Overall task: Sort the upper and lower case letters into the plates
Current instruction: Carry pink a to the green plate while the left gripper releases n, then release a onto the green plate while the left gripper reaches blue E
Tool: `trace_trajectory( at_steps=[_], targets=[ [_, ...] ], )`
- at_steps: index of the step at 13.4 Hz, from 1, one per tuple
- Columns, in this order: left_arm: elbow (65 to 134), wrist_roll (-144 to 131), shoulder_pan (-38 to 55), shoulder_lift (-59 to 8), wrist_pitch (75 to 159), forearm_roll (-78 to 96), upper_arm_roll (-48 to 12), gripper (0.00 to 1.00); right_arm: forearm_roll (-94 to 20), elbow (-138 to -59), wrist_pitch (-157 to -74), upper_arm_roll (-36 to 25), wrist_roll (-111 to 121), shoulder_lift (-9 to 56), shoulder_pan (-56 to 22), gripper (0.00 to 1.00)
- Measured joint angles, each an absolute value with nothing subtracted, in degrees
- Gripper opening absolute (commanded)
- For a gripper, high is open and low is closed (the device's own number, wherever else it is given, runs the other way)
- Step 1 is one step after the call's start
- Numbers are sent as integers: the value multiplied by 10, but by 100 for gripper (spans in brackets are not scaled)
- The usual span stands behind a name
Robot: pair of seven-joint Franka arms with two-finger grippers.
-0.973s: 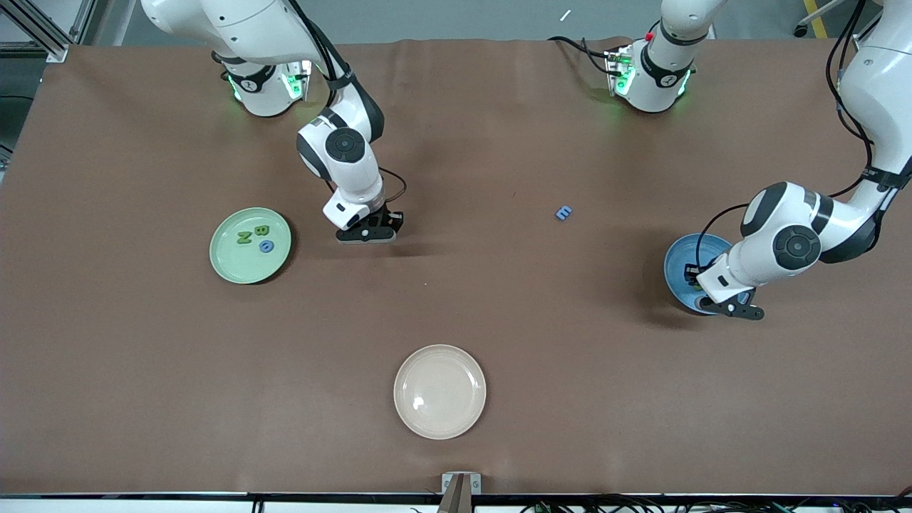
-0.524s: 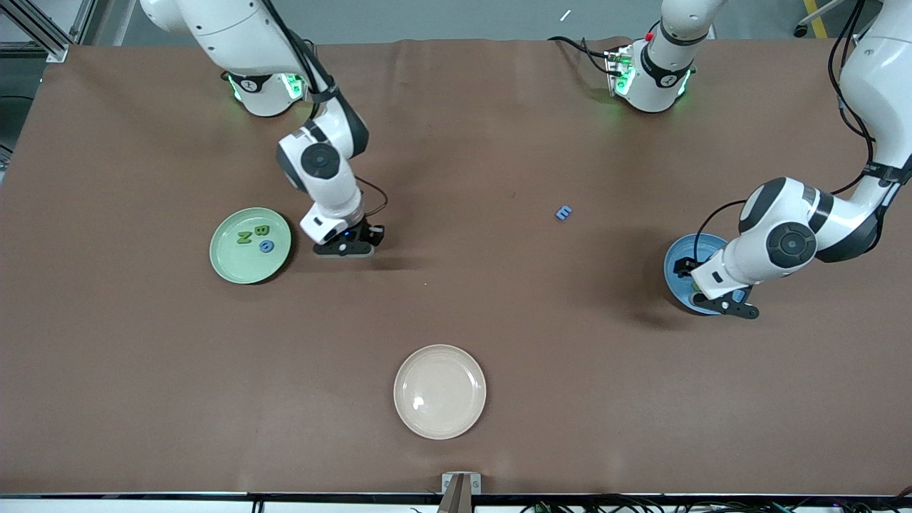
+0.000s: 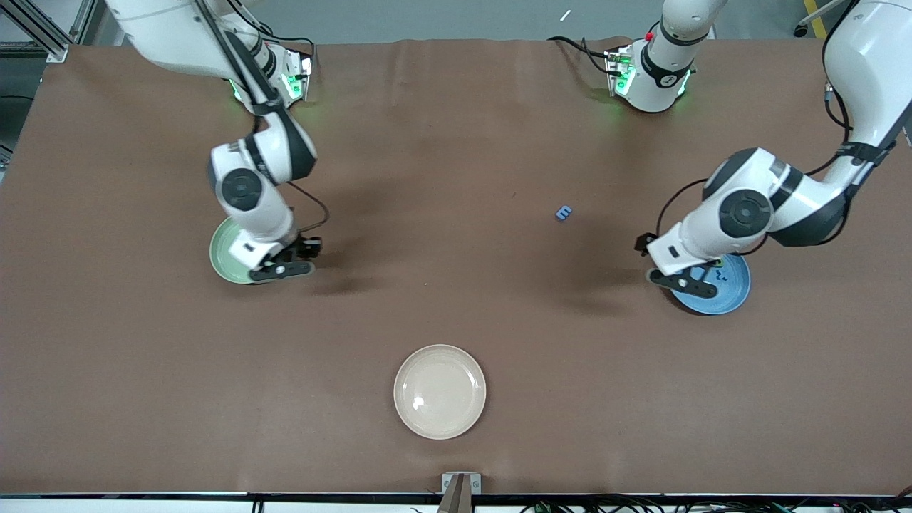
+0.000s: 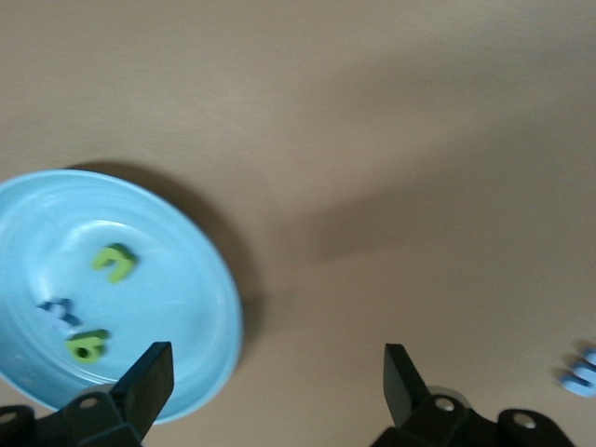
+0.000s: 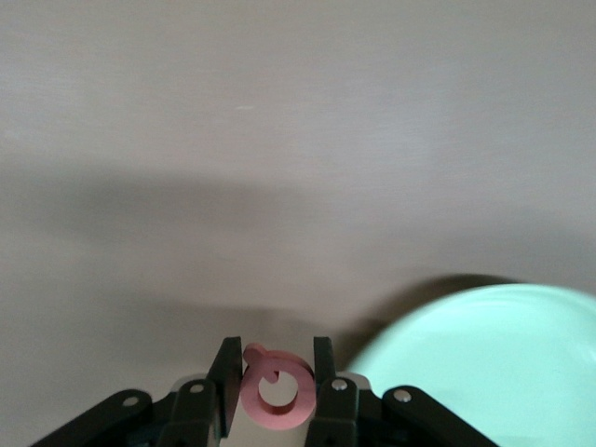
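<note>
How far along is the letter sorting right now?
Three letters lie in the blue plate. The open left gripper hangs at that plate's edge. In hand: the right gripper, shut on a pink letter, is beside the green plate. Left: the blue letter on the table.

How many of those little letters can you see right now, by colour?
Green letters: 2, in the blue plate
Blue letters: 2, one in that plate, one on the table
Pink letter: 1, in the right gripper
Total: 5
</note>
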State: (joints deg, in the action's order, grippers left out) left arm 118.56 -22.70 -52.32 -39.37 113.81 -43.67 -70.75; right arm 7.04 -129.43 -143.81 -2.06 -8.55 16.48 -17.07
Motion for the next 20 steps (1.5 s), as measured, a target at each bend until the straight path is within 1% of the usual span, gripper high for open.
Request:
trace_trajectory(
  at_steps=[4,6,10,13,14,15,16,17,18,19,20],
  targets=[
    [1219,-230,-517,-395,1146,-436,-743,99,70,-1312,-1423,-21,53,150,-69,0],
    [1238,-225,-503,-396,1169,-437,-759,100,70,-1329,-1424,-21,79,151,-36,1],
    [1325,-229,-487,-395,1277,-487,-776,100,47,-1341,-1425,-18,82,154,-25,3],
    [1371,-229,-489,-395,1299,-529,-776,99,31,-1342,-1425,-14,82,162,-25,3],
    [1380,-229,-490,-395,1305,-534,-776,99,27,-1342,-1426,-13,82,165,-25,4],
    [1389,-229,-489,-395,1314,-536,-776,99,25,-1342,-1427,-13,82,167,-25,7],
    [1397,-228,-489,-395,1320,-537,-776,98,24,-1342,-1428,-13,82,169,-25,14],
    [1402,-228,-485,-396,1323,-537,-776,96,23,-1342,-1429,-13,82,170,-25,33],
    [1404,-231,-478,-396,1325,-537,-774,95,23,-1341,-1430,-13,82,170,-25,69],
    [1403,-240,-464,-396,1325,-537,-767,95,23,-1341,-1430,-13,82,170,-25,100],
    [1400,-249,-443,-395,1327,-537,-752,92,23,-1340,-1430,-12,82,170,-25,100]
  ],
)
